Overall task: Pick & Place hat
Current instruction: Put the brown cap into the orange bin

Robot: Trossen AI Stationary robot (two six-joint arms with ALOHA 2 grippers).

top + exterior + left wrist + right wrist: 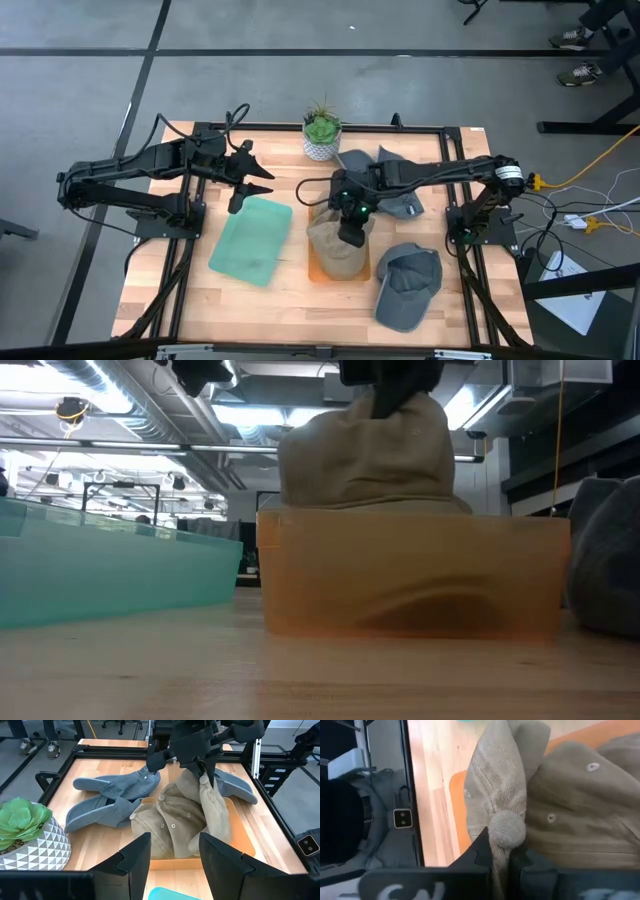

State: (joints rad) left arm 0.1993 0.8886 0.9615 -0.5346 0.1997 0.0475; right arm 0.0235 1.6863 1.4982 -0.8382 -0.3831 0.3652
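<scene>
A tan corduroy hat (335, 252) sits in an orange tray (314, 272) at the table's middle, its top drawn up into a peak. My right gripper (350, 235) is shut on that peak; the left wrist view shows the right gripper (206, 774) above the hat (175, 825). In the low view the hat (365, 450) stands above the tray wall (410, 585). My left gripper (268, 182) hovers open above the far end of a green tray (250, 240), left of the hat, with nothing between its fingers. My right gripper pinches a bunched fold of the hat's cloth (506, 831) between its two fingers, at the hat's raised top. The fingers come from above, slanting down. The cloth hangs from the pinch (212, 805), and the hat's lower part rests in the orange tray.
A potted succulent (321, 135) stands at the far edge. One grey-blue cap (385, 170) lies behind the orange tray under my right arm, another (408, 285) at the near right. The black frame (470, 200) borders the table.
</scene>
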